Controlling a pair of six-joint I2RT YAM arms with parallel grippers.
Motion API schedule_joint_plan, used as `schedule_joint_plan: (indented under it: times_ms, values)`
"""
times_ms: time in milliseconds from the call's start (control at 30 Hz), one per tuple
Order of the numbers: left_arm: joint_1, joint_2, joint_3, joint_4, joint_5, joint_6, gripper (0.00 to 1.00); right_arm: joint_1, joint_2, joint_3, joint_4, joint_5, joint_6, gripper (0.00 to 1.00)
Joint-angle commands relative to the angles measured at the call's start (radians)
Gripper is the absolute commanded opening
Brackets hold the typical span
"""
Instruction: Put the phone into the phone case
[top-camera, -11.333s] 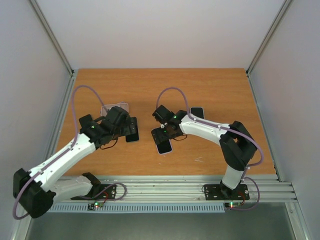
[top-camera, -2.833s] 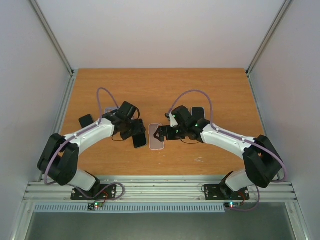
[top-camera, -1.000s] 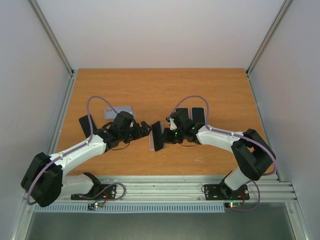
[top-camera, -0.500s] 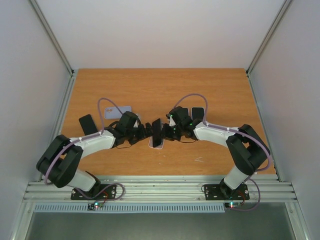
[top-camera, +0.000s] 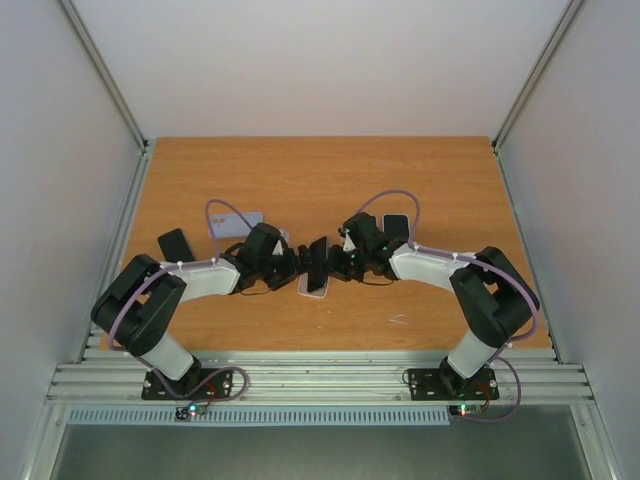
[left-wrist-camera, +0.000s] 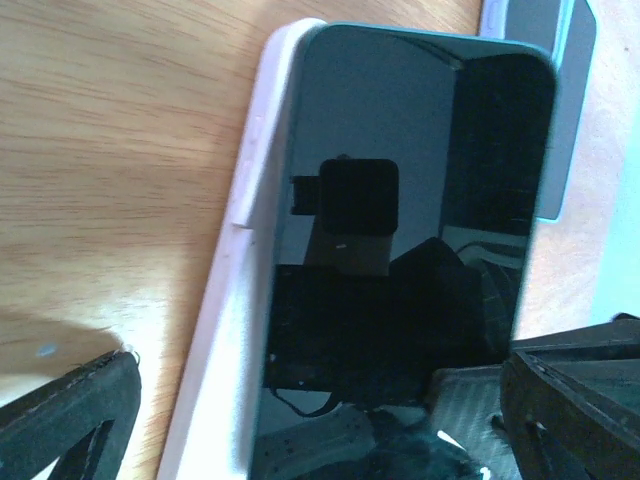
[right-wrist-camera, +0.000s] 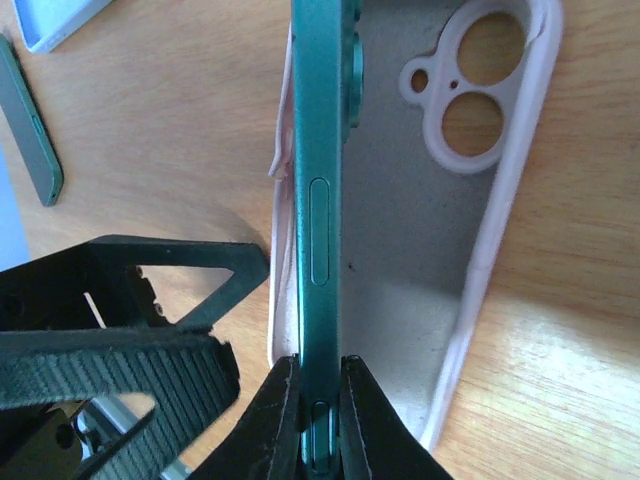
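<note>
A dark green phone (top-camera: 317, 262) stands on its long edge, tilted, with its lower edge in the pale pink phone case (top-camera: 312, 288). The case lies open side up on the table. My right gripper (right-wrist-camera: 321, 400) is shut on the phone (right-wrist-camera: 320, 150), pinching its flat front and back near one end; the case (right-wrist-camera: 420, 250) shows its camera cut-out beyond. My left gripper (left-wrist-camera: 320, 440) is open, its fingers (left-wrist-camera: 60, 420) spread wide, facing the phone's black screen (left-wrist-camera: 400, 250) from the left, close to the case's rim (left-wrist-camera: 240, 300). From above, the left gripper (top-camera: 292, 264) and right gripper (top-camera: 337, 262) flank the phone.
A black phone (top-camera: 175, 245) lies at the left, with a light blue case (top-camera: 240, 222) behind the left arm. Another dark phone (top-camera: 395, 228) lies behind the right arm. The table's near edge is a metal rail (top-camera: 320, 375).
The left gripper has moved right, closer to the phone's screen, and its arm has folded in. The right gripper has closed on the phone.
</note>
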Motion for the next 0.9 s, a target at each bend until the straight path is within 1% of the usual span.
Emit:
schedule_joint_plan:
  times_ms: [0, 167, 300, 567, 867]
  values:
    - [-0.022, 0.047, 0.002, 0.099, 0.04, -0.035, 0.99, -0.003, 0.032, -0.024, 0.101, -0.042, 0.061, 0.01]
    - [-0.046, 0.07, -0.011, 0.148, 0.061, -0.074, 0.99, -0.002, 0.064, -0.043, 0.137, -0.087, 0.081, 0.01]
    - [-0.071, 0.056, -0.028, 0.168, 0.056, -0.099, 0.99, 0.001, 0.082, -0.051, 0.177, -0.137, 0.067, 0.01]
    - [-0.155, 0.006, -0.051, 0.187, 0.041, -0.152, 0.98, 0.021, 0.067, -0.112, 0.213, -0.231, 0.035, 0.01]
    - [-0.263, -0.03, -0.051, 0.193, 0.001, -0.194, 0.97, 0.028, 0.051, -0.177, 0.249, -0.273, 0.012, 0.01]
